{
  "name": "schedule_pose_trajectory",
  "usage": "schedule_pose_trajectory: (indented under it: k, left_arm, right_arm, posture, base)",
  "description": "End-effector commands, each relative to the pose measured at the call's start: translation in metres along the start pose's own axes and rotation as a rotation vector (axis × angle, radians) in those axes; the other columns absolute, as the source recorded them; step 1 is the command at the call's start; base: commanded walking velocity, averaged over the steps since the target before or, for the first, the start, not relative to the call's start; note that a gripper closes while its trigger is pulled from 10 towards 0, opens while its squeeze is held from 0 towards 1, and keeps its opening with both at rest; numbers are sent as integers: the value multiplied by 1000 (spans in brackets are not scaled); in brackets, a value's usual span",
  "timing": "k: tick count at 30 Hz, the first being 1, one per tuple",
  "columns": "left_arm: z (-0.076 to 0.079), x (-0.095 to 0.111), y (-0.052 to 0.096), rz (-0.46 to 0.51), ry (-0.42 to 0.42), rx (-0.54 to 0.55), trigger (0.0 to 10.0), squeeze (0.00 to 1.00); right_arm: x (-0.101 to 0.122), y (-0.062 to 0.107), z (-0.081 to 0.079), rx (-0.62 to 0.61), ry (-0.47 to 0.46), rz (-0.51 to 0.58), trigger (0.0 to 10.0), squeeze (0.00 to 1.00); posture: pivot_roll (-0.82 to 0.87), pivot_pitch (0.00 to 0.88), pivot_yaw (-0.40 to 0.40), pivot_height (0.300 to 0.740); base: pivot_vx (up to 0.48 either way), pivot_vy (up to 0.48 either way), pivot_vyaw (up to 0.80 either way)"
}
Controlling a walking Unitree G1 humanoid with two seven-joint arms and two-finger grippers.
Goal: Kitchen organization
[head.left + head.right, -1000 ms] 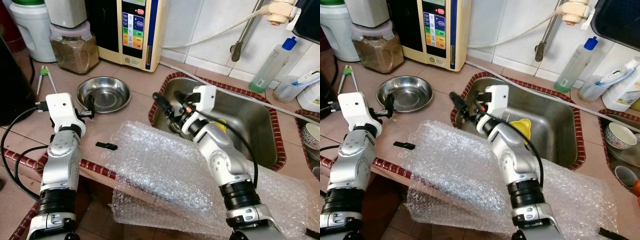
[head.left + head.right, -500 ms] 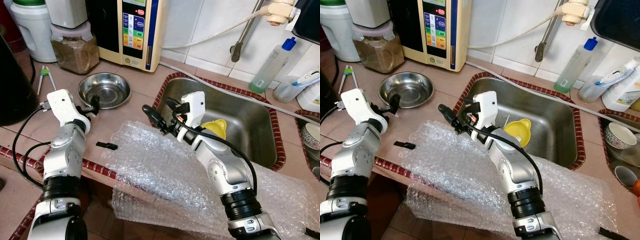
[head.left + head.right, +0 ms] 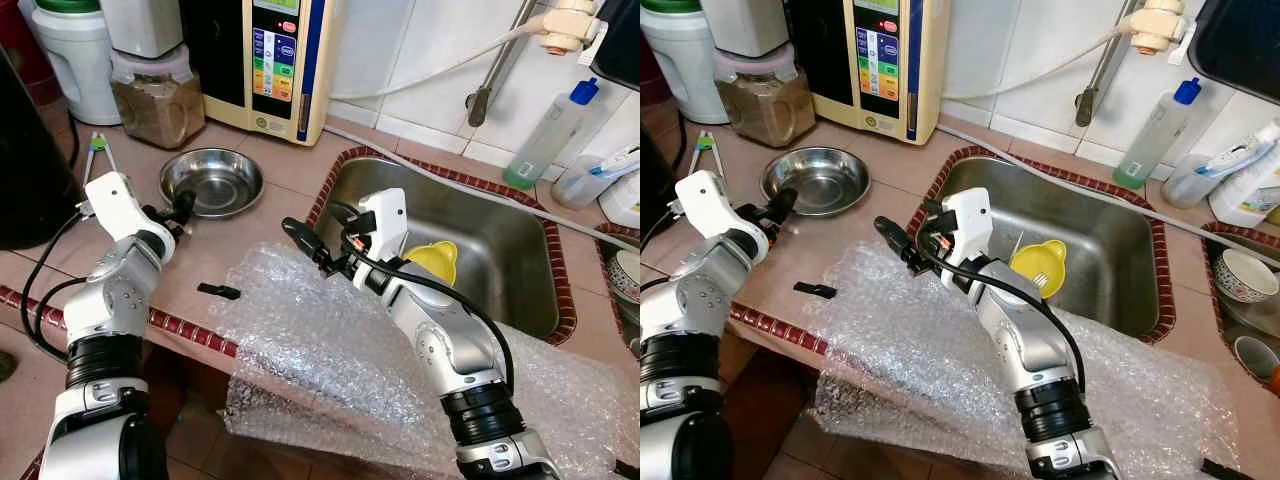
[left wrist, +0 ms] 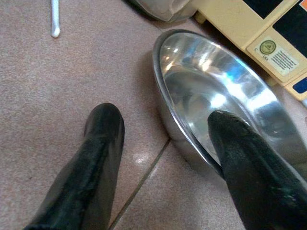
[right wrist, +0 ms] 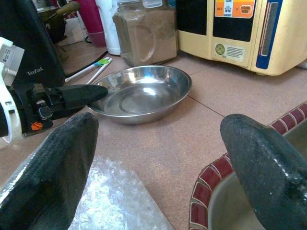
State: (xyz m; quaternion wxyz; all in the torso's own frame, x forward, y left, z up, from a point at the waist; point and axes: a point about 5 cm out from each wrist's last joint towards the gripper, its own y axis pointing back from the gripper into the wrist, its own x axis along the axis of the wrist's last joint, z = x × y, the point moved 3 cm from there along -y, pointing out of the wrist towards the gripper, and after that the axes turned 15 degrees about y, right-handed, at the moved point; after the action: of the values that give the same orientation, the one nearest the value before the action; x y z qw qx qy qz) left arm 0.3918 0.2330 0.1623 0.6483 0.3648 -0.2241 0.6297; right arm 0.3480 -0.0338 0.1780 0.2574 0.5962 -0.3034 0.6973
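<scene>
A shallow steel bowl (image 3: 215,180) sits on the tiled counter, left of the sink (image 3: 520,300). My left gripper (image 3: 175,210) is open at the bowl's left rim. In the left wrist view one finger (image 4: 100,143) rests outside on the counter and the other hangs over the bowl (image 4: 216,91). My right gripper (image 3: 315,225) is open and empty, above the counter between the sink's left edge and the bubble wrap (image 3: 330,350). It points toward the bowl (image 5: 144,93).
A yellow bowl with a fork in it lies in the sink. A small black piece (image 3: 217,291) lies on the counter by the wrap. Behind the steel bowl stand a jar of brown powder (image 3: 155,100), a cream appliance (image 3: 275,60) and chopsticks (image 3: 100,150). A black kettle (image 3: 25,150) stands left.
My right gripper has barely moved. My left gripper has edged closer to the bowl's rim.
</scene>
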Motion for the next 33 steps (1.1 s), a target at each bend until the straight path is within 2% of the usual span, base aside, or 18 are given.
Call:
schedule_pose_trajectory:
  k: [1, 8, 11, 14, 21, 26, 33]
  left_arm:
    - [-23, -32, 3, -137, 6, 78, 0, 0]
    - [-22, -26, 4, -126, -56, 52, 0, 0]
    - [-19, -25, 4, -123, -123, 38, 0, 0]
    - [-18, -25, 4, -118, -132, 35, 0, 0]
    - [-12, -18, 6, -36, -241, -27, 0, 0]
    - [-9, -17, 9, -3, -275, -52, 0, 0]
    - [10, -16, 13, 106, -324, -126, 0, 0]
  right_arm:
    - [3, 1, 1, 2, 16, 1, 10000, 0]
    - [1, 0, 3, -3, 15, -7, 10000, 0]
    - [0, 0, 4, -10, 17, -12, 10000, 0]
    - [0, 0, 4, -13, 18, -13, 10000, 0]
    - [0, 0, 7, -20, 17, -14, 10000, 0]
    - [2, -1, 7, -16, 17, -10, 10000, 0]
    - [17, 1, 2, 50, 5, 73, 10000, 0]
  posture:
    - [127, 103, -113, 740]
    - [128, 102, -112, 740]
    - [127, 101, -111, 740]
    - [127, 100, -111, 740]
    - [128, 103, -113, 740]
    - [129, 103, -115, 740]
    - [127, 101, -117, 740]
  base:
    - [0, 0, 0]
    - [0, 0, 0]
    - [0, 0, 0]
    - [0, 0, 0]
    - [0, 0, 0]
    - [0, 0, 0]
    - [0, 0, 0]
